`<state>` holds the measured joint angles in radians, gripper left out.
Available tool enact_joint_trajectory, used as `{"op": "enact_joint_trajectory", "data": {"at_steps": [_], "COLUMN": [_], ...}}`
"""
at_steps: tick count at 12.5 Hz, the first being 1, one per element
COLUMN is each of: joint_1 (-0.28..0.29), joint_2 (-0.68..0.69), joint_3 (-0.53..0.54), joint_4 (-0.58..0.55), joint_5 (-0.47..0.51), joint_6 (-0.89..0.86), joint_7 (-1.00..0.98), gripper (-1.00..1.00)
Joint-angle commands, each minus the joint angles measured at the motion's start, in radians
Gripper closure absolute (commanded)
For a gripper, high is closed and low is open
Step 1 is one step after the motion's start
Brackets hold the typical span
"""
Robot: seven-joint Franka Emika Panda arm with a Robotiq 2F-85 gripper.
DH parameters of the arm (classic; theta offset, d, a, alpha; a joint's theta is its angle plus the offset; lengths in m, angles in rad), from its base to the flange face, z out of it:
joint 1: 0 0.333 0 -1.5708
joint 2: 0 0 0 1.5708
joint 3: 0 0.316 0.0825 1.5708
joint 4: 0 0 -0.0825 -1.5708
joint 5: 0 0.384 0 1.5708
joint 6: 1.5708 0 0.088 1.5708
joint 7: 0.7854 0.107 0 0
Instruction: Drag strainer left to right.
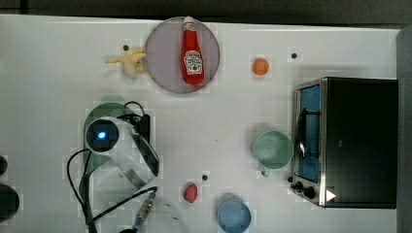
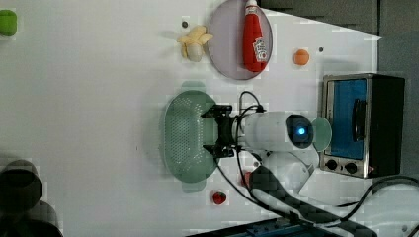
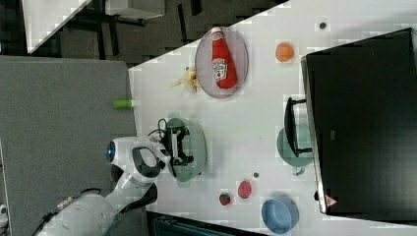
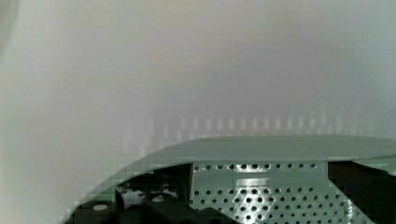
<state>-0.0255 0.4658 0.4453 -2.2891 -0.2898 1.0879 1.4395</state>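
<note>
Here, the black pincer [image 2: 210, 132] of the white robot arm [image 2: 269, 131] is hanging with its jaws spread wide over the pale mint-green perforated plastic oval strainer [image 2: 185, 136]. The strainer is sitting on the white desk [image 2: 89, 108], below the peeled banana [image 2: 194, 42] in the left view and well apart from the round green mug [image 1: 273, 150] beside the toaster oven [image 1: 347, 141].

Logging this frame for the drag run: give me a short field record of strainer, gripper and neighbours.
strainer: pale green strainer, on white table
gripper: gripper open, over the strainer's rim on the left view's right
grip: none seen yet
plate: grey plate with ketchup bottle lying on it
mug: green mug beside toaster oven
</note>
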Motion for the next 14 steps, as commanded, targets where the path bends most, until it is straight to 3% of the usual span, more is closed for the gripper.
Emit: {"op": "enact_joint_trajectory", "data": {"at_steps": [1,8,14], "joint_1": [-0.070,-0.118,-0.126], "joint_2": [-0.027,-0.056,-0.066], "joint_3": [-0.062,-0.195,-0.341], "joint_4": [-0.060,-0.094,-0.101], "joint_5": [-0.018,-0.019,-0.019], "joint_6": [0.029,0.051,0.068], "joint_7": [-0.100,-0.294,-0.460], "gripper": [-1.00,-1.00,-1.00]}}
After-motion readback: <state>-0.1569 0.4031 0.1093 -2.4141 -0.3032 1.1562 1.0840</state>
